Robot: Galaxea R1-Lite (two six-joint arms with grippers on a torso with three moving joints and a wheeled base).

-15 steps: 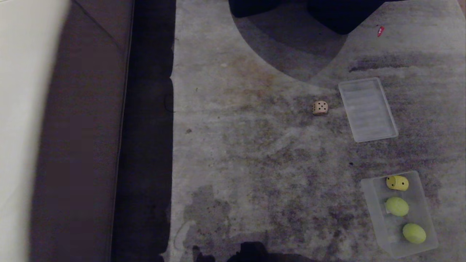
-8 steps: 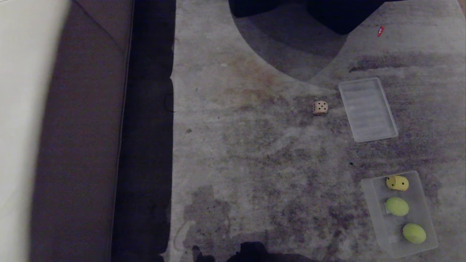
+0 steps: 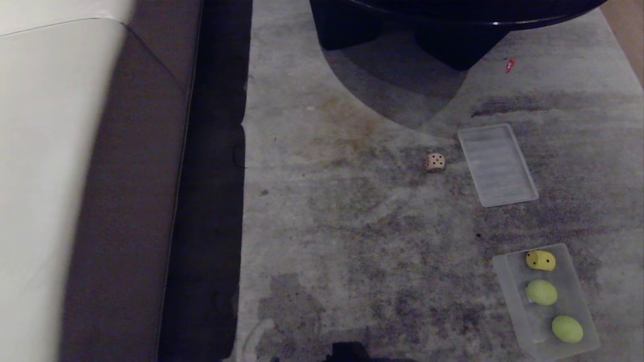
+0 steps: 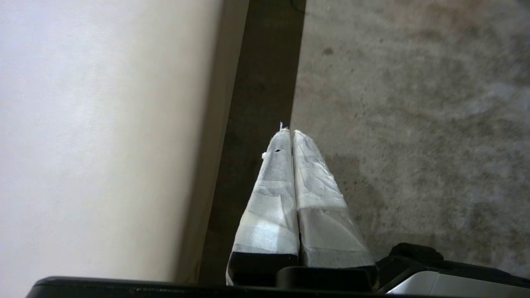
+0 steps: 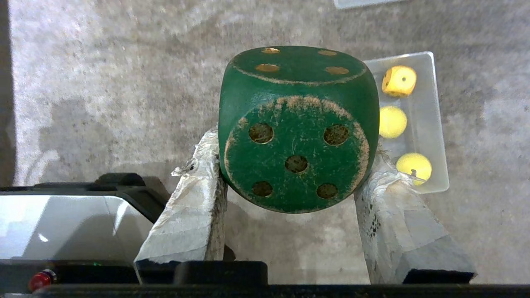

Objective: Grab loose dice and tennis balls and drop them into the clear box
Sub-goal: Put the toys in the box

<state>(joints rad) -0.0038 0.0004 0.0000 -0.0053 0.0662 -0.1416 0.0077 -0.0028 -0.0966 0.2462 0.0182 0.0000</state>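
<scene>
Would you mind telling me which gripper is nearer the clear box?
Right. The right gripper, holding the green die, has the clear box just beyond it; the left gripper hangs by the sofa.

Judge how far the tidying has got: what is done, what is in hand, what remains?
Done: the yellow die and two tennis balls lie in the clear box. In hand: the right gripper clamps the green die, not yet over the box. Left: the beige die on the carpet beside the lid.
</scene>
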